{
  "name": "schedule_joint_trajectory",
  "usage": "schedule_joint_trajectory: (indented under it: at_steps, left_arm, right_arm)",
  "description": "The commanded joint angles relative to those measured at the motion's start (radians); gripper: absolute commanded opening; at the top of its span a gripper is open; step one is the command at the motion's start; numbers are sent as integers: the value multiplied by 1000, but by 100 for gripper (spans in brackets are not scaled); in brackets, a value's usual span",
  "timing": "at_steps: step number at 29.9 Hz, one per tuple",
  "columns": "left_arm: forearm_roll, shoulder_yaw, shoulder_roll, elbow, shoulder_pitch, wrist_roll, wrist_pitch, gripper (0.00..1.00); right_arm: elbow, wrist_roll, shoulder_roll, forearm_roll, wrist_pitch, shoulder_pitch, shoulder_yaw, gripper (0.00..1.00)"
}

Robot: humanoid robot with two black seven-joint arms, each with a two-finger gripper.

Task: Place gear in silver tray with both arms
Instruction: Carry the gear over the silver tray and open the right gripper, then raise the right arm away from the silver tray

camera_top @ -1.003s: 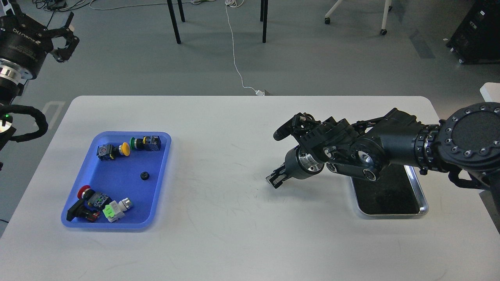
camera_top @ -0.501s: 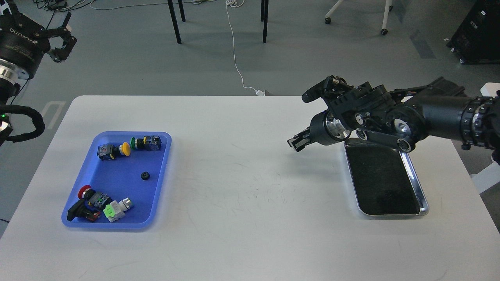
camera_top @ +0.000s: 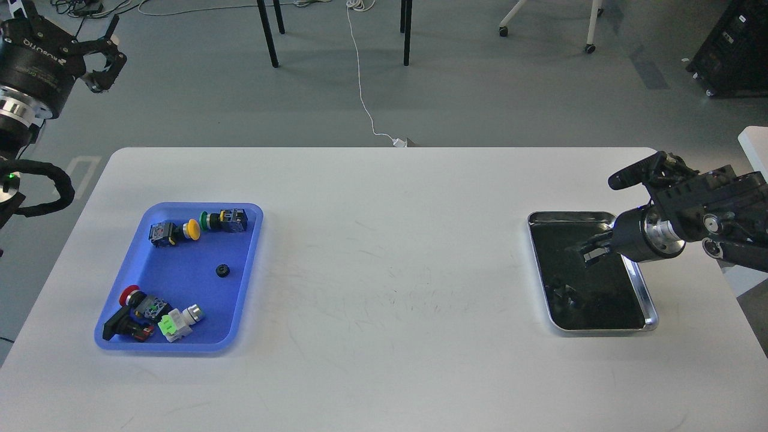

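The gear (camera_top: 224, 270) is a small black ring lying in the middle of the blue tray (camera_top: 247, 268) at the table's left. The silver tray (camera_top: 651, 312) sits at the right; its dark bottom shows only reflections. My right gripper (camera_top: 591, 252) hangs low over the silver tray's far half, its fingers close together and holding nothing that I can see. My left gripper (camera_top: 105, 57) is raised off the table at the far left, beyond the table edge, with its fingers spread and empty.
The blue tray also holds several push-button switches: yellow (camera_top: 192, 228), green (camera_top: 207, 220), red (camera_top: 129, 295) and a light-green-and-white one (camera_top: 177, 322). The white table (camera_top: 384, 288) spans the view. Chair legs and a white cable are on the floor behind.
My right arm has swung from the table's middle back to the right, and its gripper is now over the silver tray. The left gripper has shifted only slightly. The gear has not moved.
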Motion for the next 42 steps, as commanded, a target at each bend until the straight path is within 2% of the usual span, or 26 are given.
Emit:
schedule_joint_trajectory:
  at_steps: [1, 9, 10, 13, 20, 25, 30, 34, 39, 42]
  left_arm:
    - [0, 2, -1, -28, -2, 3, 3, 97]
    - [1, 2, 2, -42, 0, 3, 29, 97]
    - [1, 2, 0, -42, 0, 3, 33, 97]
    - [1, 2, 0, -42, 0, 3, 44, 97]
    - [3, 2, 14, -42, -2, -1, 47, 97]
    - [8, 14, 22, -43, -3, 5, 47, 98]
    - [95, 89, 67, -47, -28, 5, 16, 98]
    - [346, 126, 84, -51, -78, 3, -13, 97]
    - [688, 133, 218, -244, -71, -1, -24, 97]
    - [883, 151, 287, -358, -65, -3, -16, 97]
  right_arm:
    - [5, -1, -35, -33, -6, -53, 31, 8]
    - [15, 1, -54, -109, -16, -120, 65, 17]
    - [15, -1, -52, -109, -16, -120, 65, 21]
    - [14, -1, -51, -109, -16, -120, 74, 50]
    - [17, -1, -55, -105, -16, -116, 97, 79]
    - [-9, -5, -61, -73, -15, -103, 358, 94]
    - [-113, -1, 4, 104, -25, -100, 567, 96]
    - [-179, -1, 99, 237, -19, -123, 729, 97]
    - [-380, 4, 280, 322, -22, -159, 835, 97]
    - [-446, 13, 330, 412, -15, -178, 912, 98]
